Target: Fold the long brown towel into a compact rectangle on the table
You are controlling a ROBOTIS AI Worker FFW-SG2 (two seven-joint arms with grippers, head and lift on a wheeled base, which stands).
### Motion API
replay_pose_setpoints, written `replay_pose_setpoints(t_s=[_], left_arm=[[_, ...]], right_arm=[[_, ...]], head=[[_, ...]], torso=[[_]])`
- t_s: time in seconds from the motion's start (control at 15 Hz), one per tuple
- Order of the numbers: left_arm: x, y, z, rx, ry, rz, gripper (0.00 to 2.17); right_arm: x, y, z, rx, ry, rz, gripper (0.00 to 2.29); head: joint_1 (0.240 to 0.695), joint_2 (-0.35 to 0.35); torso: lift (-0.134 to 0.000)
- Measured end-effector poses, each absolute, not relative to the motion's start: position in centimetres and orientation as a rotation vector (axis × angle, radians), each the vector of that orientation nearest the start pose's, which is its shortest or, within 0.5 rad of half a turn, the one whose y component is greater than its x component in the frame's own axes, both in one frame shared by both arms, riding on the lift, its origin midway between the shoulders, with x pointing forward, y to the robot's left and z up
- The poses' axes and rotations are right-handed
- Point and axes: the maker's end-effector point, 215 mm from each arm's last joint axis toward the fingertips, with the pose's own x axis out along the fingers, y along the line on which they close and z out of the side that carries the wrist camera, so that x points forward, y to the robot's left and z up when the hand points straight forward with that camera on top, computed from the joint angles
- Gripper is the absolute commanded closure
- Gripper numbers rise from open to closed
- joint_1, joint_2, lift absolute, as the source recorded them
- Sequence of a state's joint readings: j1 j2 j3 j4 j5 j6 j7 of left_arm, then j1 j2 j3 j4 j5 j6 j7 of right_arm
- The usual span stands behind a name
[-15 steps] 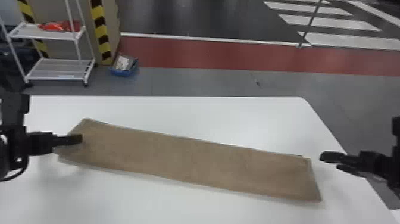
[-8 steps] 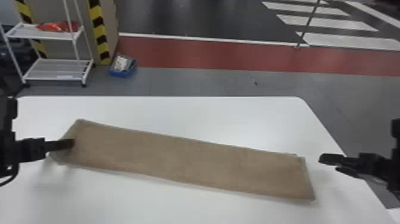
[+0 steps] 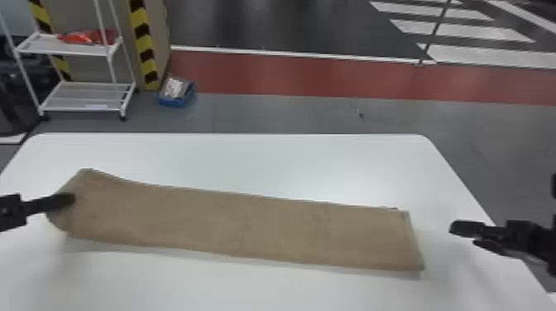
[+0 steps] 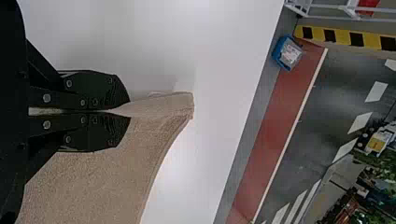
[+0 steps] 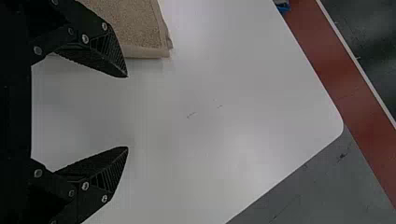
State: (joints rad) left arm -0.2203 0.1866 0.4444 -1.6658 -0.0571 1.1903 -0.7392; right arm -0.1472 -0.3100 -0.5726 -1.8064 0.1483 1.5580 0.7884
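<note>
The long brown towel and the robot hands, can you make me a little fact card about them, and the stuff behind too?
Main thing: long brown towel
Shape: a long strip, not yet a compact rectangle
Place: on the white table
Left hand: shut on the towel, near its left end
Right hand: open and empty, past the towel's right end
Behind: white shelf trolley with a red item on its upper shelf
On the floor: blue bin beside the trolley
</note>
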Motion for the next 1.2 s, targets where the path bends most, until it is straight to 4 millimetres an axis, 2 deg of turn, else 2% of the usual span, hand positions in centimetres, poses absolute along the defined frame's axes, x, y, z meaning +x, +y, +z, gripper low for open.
replay_pose_setpoints(t_s=[0.33,0.47,0.53,0.6,0.67,0.8,1.0,1.13,1.2], left_arm=[[50.9,44.3,-38.5,-0.414,0.707,-0.104,1.91],[49.3,44.2,-37.1,-0.448,0.716,-0.095,1.91],[48.1,42.8,-36.3,-0.459,0.722,-0.11,1.91],[47.1,40.6,-35.4,-0.461,0.722,-0.139,1.91],[46.5,38.0,-34.3,-0.446,0.709,-0.176,1.91],[46.4,32.2,-31.9,-0.383,0.668,-0.257,1.91],[47.6,23.7,-28.5,-0.264,0.612,-0.365,1.91],[47.6,18.9,-26.2,-0.222,0.568,-0.439,1.91],[47.4,16.9,-25.7,-0.205,0.559,-0.47,1.91]], right_arm=[[42.2,-48.1,-41.9,0.479,0.918,-0.065,0.39],[41.9,-47.9,-41.9,0.48,0.918,-0.063,0.4],[41.7,-47.7,-41.9,0.478,0.916,-0.061,0.39],[41.6,-47.5,-41.9,0.476,0.915,-0.058,0.39],[41.5,-47.2,-41.9,0.475,0.913,-0.054,0.39],[41.2,-46.7,-41.8,0.47,0.908,-0.048,0.39],[40.8,-45.9,-41.8,0.464,0.901,-0.039,0.39],[40.5,-45.8,-41.8,0.463,0.9,-0.04,0.39],[40.4,-45.8,-41.9,0.463,0.9,-0.041,0.39]], head=[[0.695,-0.05],[0.695,-0.043],[0.695,-0.049],[0.695,-0.064],[0.695,-0.112],[0.695,-0.163],[0.695,-0.267],[0.695,-0.309],[0.695,-0.35]], torso=[[-0.125],[-0.125],[-0.125],[-0.125],[-0.125],[-0.125],[-0.125],[-0.125],[-0.125]])
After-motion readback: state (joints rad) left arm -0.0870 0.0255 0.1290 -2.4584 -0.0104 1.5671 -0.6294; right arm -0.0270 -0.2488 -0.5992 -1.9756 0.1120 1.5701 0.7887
